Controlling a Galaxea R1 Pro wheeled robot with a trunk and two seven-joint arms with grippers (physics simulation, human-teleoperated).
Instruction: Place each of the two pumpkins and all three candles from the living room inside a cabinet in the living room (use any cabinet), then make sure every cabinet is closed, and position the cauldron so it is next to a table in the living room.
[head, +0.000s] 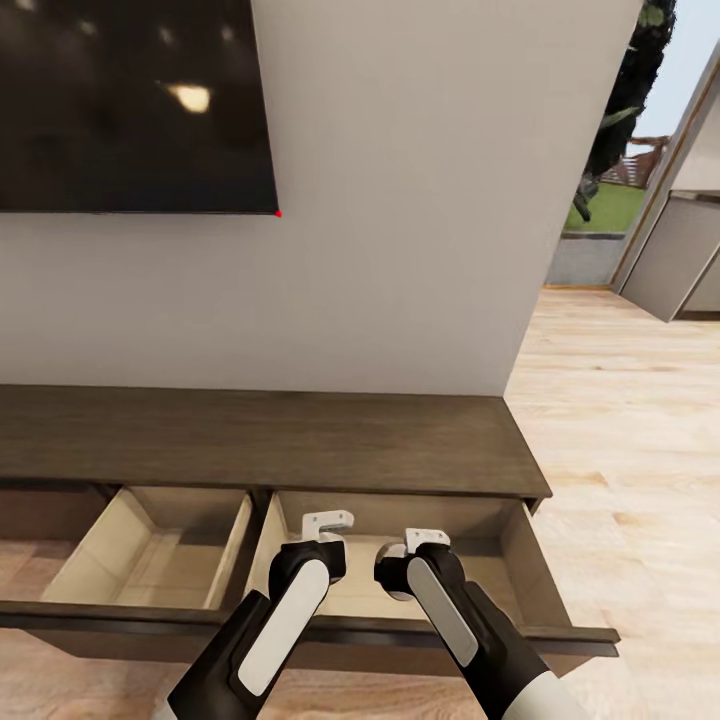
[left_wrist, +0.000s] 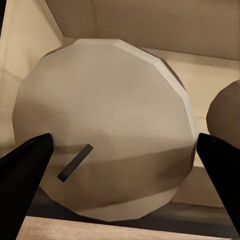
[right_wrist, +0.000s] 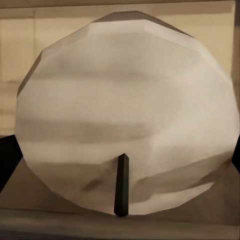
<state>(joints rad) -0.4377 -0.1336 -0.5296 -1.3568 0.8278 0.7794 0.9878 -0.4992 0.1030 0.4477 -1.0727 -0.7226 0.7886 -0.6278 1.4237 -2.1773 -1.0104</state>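
Note:
Both arms reach down into the open right drawer of the long dark cabinet (head: 270, 440). In the left wrist view a stubby grey-tan candle (left_wrist: 107, 120) with a dark wick is held above the pale drawer by my left gripper (head: 320, 545). Its dark fingertips (left_wrist: 30, 165) stand wide apart at the candle's two sides. A second candle (left_wrist: 225, 115) peeks in beside it. In the right wrist view another candle (right_wrist: 125, 110) sits very close between the fingers of my right gripper (head: 400, 560) and covers them almost entirely. No pumpkins, cauldron or table are in sight.
The cabinet's left drawer (head: 150, 545) is also pulled open and looks bare. A dark TV screen (head: 130, 100) hangs on the wall above. Light wood floor (head: 620, 440) stretches to the right toward a doorway and a window.

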